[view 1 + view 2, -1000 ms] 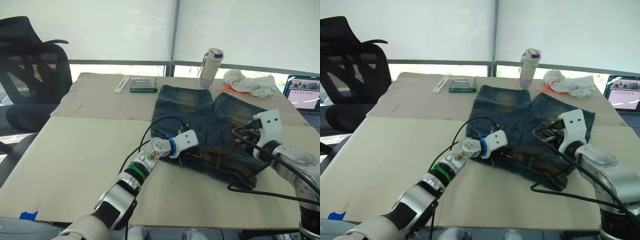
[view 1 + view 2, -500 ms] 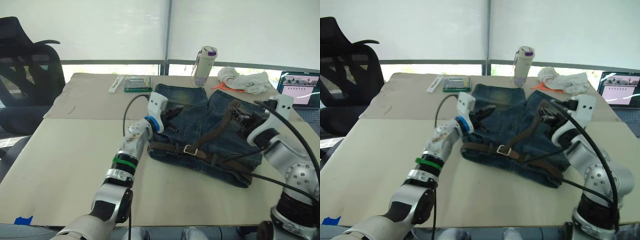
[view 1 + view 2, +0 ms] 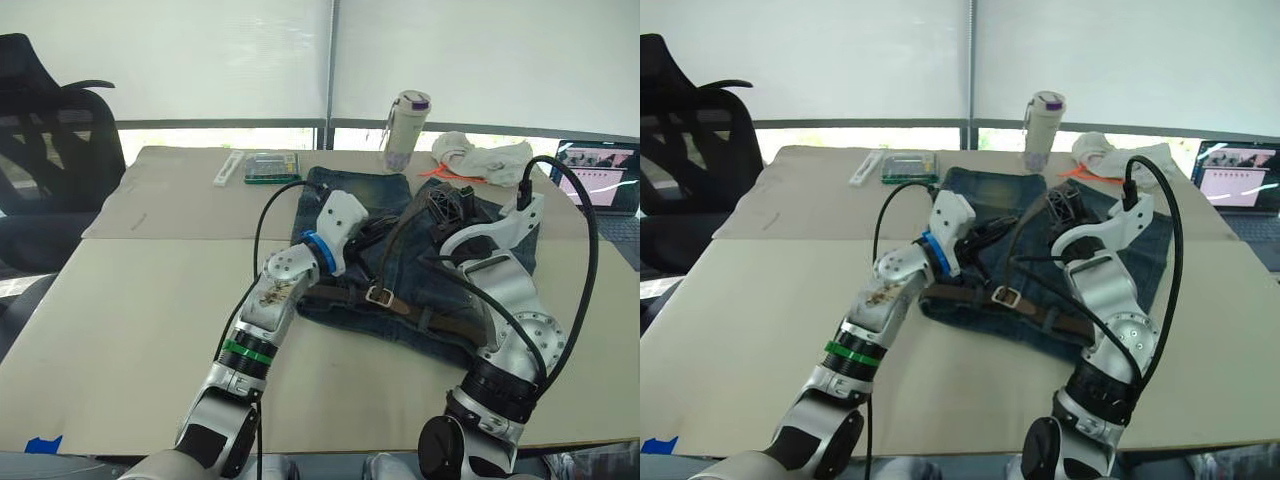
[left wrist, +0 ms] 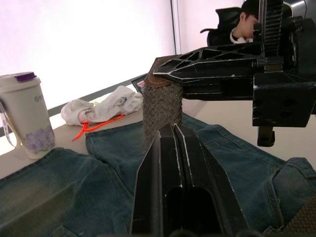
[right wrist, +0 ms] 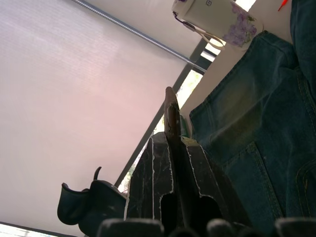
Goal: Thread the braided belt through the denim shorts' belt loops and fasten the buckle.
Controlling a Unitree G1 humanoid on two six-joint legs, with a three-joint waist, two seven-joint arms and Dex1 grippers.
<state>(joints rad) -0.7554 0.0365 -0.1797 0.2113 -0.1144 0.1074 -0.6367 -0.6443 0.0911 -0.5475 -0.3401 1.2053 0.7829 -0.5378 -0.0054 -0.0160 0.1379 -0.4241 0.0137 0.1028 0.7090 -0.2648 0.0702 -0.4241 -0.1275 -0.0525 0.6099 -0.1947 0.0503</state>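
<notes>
In the head views the right gripper (image 3: 443, 205) sits behind its own wrist and cables, so its fingertips and the strap end of the braided belt (image 3: 432, 322) in them are too small to make out there. The right arm also covers part of the denim shorts (image 3: 400, 205) and the belt's far stretch along the waistband, where the belt loops are too small to pick out. The laptop (image 3: 600, 178) is cut off by the picture's edge, and its screen is unreadable.

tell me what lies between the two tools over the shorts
The brown belt: in the left wrist view its end is pinched by the right tool, just ahead of the left tool.
</notes>
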